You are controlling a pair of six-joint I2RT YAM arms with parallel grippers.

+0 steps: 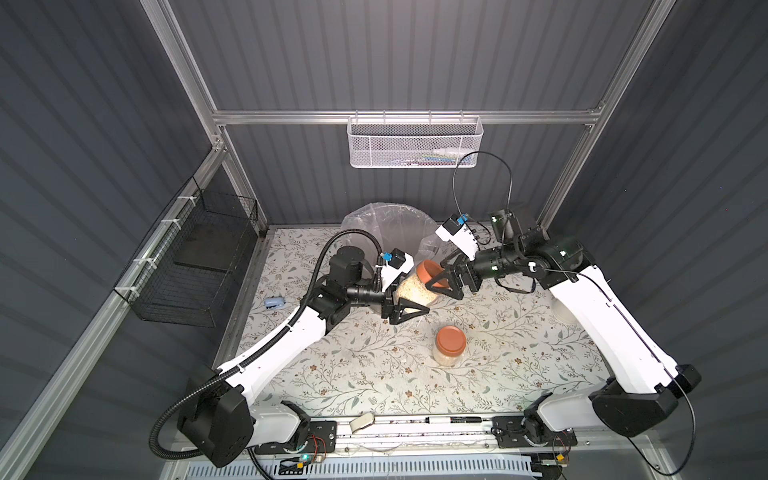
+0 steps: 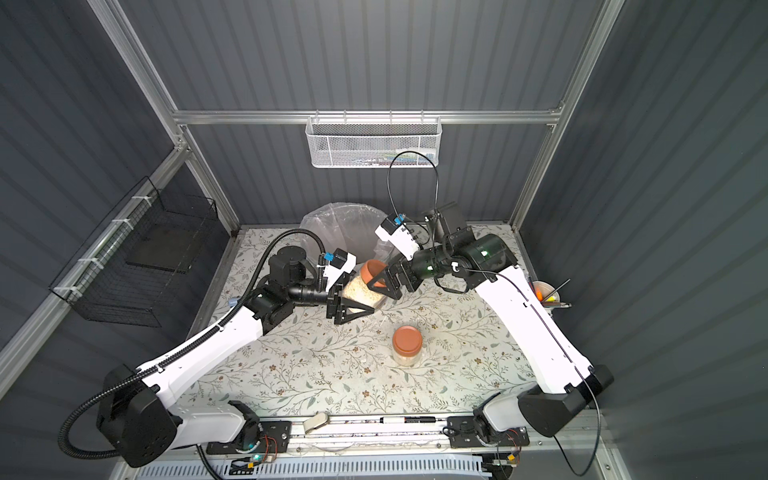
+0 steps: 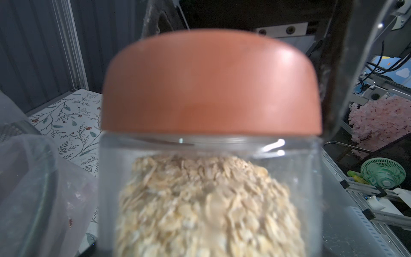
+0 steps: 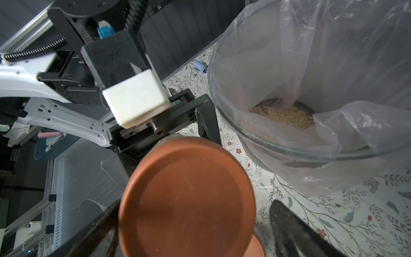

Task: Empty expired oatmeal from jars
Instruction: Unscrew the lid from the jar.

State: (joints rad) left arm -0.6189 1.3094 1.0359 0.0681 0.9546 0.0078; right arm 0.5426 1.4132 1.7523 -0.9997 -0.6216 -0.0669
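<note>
My left gripper (image 1: 409,297) (image 2: 353,301) is shut on the body of a clear jar (image 1: 415,291) (image 2: 361,291), held tilted above the table beside the bin. Oatmeal (image 3: 206,207) fills the jar, and its terracotta lid (image 1: 430,274) (image 3: 211,84) (image 4: 186,198) is on. My right gripper (image 1: 440,272) (image 2: 380,274) (image 4: 195,220) stands open around that lid. In the right wrist view a gap shows between the lid and one finger (image 4: 287,222). A second jar (image 1: 449,345) (image 2: 407,345), lid on, stands upright at mid-table.
A plastic-lined bin (image 1: 386,220) (image 4: 266,138) at the back holds some oatmeal (image 4: 287,116). A white mesh basket (image 1: 415,141) hangs on the back wall and a black wire basket (image 1: 195,257) on the left. A cup of pens (image 2: 546,293) stands far right.
</note>
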